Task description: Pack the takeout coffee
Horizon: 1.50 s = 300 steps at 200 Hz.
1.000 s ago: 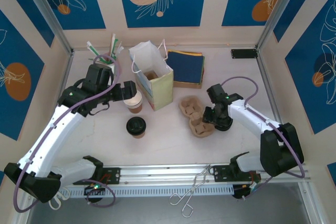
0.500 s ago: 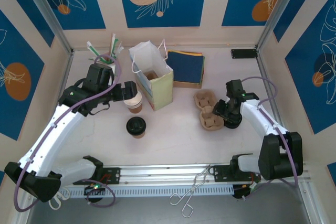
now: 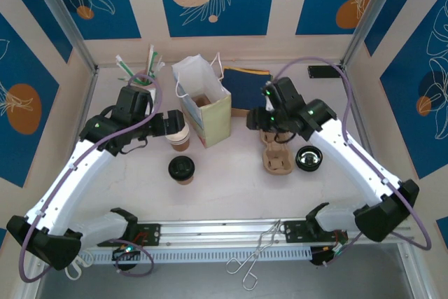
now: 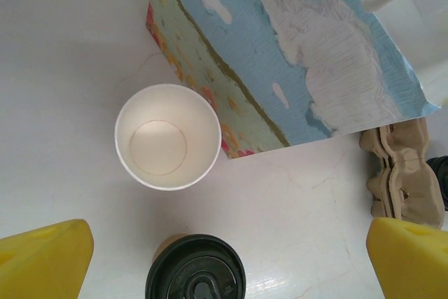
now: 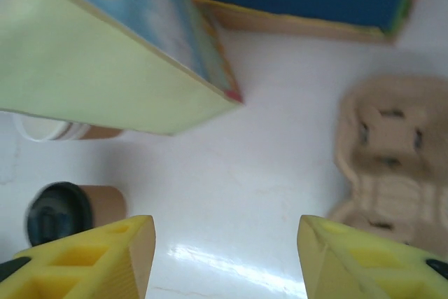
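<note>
1. One paper bag [image 3: 204, 106] stands open-topped between the left gripper [image 3: 168, 122] and right gripper [image 3: 260, 120]; the left has fingers spread wide, the right only partly open, both holding nothing.
2. Cup carrier [image 3: 277, 159] lies at the bag's 4 o'clock.
3. Coffee [image 3: 182, 169] stands upright at the bag's 7 o'clock: brown paper wall, black lid [image 4: 196, 271]. Grip the wall below the lid, gently, and keep it level.
4. Skip the open cup [image 3: 179, 136] at the coffee's 12 o'clock.

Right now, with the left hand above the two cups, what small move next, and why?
Probably pull the open left hand back to centre over the lidded cup: in its wrist view that cup sits at the bottom edge, the lidless cup further ahead.
</note>
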Each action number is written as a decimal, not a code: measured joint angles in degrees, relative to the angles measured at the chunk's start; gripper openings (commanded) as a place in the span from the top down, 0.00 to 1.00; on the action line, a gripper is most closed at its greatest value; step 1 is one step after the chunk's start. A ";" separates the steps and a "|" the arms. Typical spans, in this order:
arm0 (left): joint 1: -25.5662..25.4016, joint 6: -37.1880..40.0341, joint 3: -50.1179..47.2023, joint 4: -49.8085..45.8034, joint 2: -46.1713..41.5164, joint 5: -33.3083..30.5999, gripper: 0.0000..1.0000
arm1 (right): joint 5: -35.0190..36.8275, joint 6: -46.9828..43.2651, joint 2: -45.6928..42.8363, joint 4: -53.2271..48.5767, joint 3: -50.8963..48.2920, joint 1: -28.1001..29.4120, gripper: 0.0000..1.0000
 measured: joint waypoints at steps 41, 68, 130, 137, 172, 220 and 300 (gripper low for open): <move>0.00 0.02 -0.66 0.09 -2.78 0.63 0.00 | 0.79 -5.14 15.78 -1.33 19.15 1.79 0.43; 0.00 0.44 -0.68 -0.55 -4.48 0.66 0.00 | 0.61 -7.32 24.20 -2.67 28.37 1.53 0.43; 0.00 1.07 -1.70 -1.27 -5.20 0.68 0.00 | -1.20 -9.46 36.37 -7.13 44.63 0.33 0.68; 0.00 1.07 -1.86 -1.29 -5.20 0.68 0.00 | -1.38 -9.62 37.53 -7.78 45.72 0.24 0.70; 0.00 1.07 -2.08 -1.40 -5.20 0.68 0.00 | -1.66 -10.71 39.34 -10.58 46.23 0.26 0.83; 0.00 1.01 -2.67 -1.18 -5.22 2.47 0.00 | -1.77 -11.10 35.23 -10.97 40.85 0.31 0.93; -0.61 -0.31 -4.33 -0.72 -6.16 4.07 0.00 | -2.45 -9.99 17.09 -11.34 20.76 1.20 0.96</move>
